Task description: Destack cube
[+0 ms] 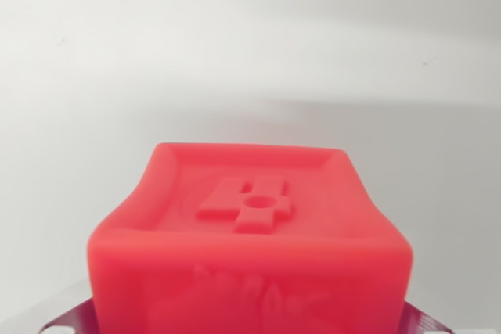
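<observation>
Claw (250, 326) mine, metal fingers (66, 320) peeking at both bottom corners, pressed against sides of red cube (250, 240); seems clamped on it. Cube fills lower middle of wrist view, raised cross with hole on top face. Behind: plain white surface (250, 52).

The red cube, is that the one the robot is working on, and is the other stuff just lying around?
Part of the job:
- red plastic cube with a raised figure on its top face
- gripper, only the metal finger pads showing at both bottom corners

Just there:
- plain white surface behind the cube

No second cube shows in this wrist view.
</observation>
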